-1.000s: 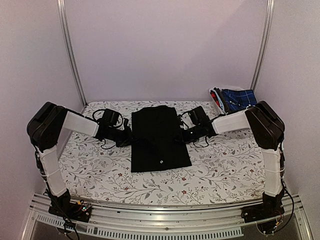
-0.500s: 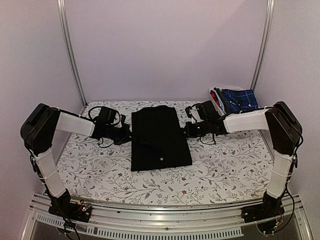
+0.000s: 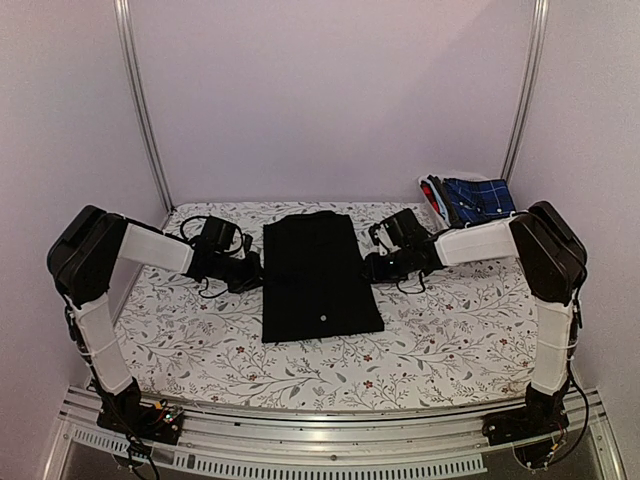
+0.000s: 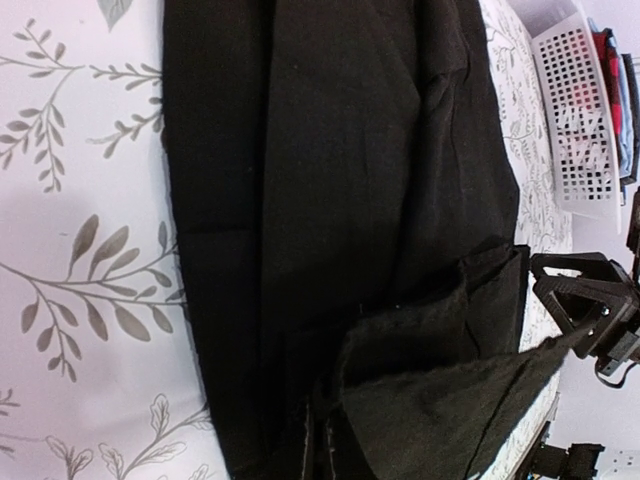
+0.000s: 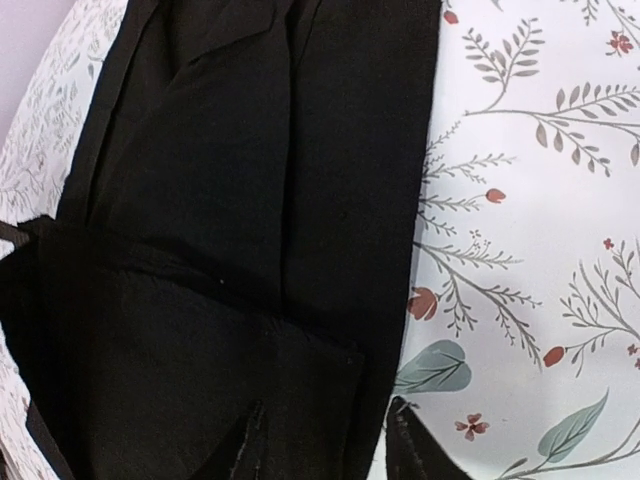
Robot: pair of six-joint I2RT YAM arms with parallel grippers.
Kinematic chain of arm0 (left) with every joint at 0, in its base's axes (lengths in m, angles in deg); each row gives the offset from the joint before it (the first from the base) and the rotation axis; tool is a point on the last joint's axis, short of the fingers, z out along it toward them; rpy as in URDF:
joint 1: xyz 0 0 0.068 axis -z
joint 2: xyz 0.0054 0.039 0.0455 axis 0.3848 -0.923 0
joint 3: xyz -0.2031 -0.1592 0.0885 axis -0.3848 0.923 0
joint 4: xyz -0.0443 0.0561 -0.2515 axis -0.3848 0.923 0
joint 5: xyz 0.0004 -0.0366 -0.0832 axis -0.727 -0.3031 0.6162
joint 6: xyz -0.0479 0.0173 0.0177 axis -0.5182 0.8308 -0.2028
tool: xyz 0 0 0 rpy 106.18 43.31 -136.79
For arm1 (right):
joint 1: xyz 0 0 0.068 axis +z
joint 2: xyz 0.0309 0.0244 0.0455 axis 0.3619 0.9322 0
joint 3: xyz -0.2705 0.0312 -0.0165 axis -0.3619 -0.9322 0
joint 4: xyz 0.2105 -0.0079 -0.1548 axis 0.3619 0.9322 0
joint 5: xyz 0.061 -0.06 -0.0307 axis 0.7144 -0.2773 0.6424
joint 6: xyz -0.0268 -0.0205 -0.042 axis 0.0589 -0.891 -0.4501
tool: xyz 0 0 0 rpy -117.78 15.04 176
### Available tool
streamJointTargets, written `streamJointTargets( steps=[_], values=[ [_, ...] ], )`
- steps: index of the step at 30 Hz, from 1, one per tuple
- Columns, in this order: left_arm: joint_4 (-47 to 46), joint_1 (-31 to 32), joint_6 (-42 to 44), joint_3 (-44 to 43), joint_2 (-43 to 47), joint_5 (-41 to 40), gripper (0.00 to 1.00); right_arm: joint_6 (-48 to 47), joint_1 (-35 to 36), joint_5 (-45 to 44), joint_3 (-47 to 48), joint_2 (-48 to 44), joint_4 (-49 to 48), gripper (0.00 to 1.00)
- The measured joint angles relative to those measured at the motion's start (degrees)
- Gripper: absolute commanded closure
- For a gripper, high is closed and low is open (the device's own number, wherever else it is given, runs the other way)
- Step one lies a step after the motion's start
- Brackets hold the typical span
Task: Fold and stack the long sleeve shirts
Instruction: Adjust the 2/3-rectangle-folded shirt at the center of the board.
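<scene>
The black long sleeve shirt [image 3: 320, 278] lies flat on the flowered table as a long folded rectangle. It fills much of the left wrist view [image 4: 330, 180] and the right wrist view [image 5: 240, 200]. My left gripper [image 3: 254, 272] is at the shirt's left edge. In its wrist view the gripper [image 4: 316, 452] has its fingers nearly together on black cloth, with a raised flap [image 4: 440, 400] beside them. My right gripper [image 3: 371, 266] is at the right edge. In its wrist view it [image 5: 325, 440] is open and straddles that edge, one finger [image 5: 243, 445] over the cloth and the other [image 5: 412, 445] over the table.
A white slotted basket [image 3: 432, 200] with blue checked and red clothes stands at the back right corner and also shows in the left wrist view [image 4: 580, 120]. The right gripper's black body [image 4: 590, 310] shows beyond the shirt. Metal frame posts [image 3: 143, 110] stand at the back corners.
Both arms swung outward half a second ago and have come back in to the shirt's edges. The shirt's left edge lies a little straighter than one second ago.
</scene>
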Motion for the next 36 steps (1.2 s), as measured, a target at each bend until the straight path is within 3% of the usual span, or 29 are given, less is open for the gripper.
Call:
streamJointTargets(
  steps=[8,11,16,26,29,36],
  values=[
    [0.28,0.00,0.94,0.00,0.22,0.09,0.92,-1.11,1.16,-4.13,3.96,-1.70,6.29,0.59],
    [0.46,0.00,1.31,-0.02,0.35,0.17,0.79,-1.57,3.10,-5.64,7.45,-2.80,8.61,0.63],
    [0.96,0.00,1.46,-0.13,0.35,-0.17,0.67,-2.32,8.74,-8.24,15.06,-2.58,11.32,0.75],
    [6.14,0.00,1.29,-0.09,5.11,-4.55,0.64,-3.69,15.41,-11.13,29.07,11.63,15.98,0.75],
    [6.73,0.00,0.96,0.79,8.09,-4.35,0.64,-4.13,15.26,-13.35,31.39,16.37,18.27,0.72],
    [7.65,1.81,-0.37,7.37,13.92,-1.36,0.63,-4.22,15.02,-16.00,35.50,21.11,20.87,0.53]
  ],
)
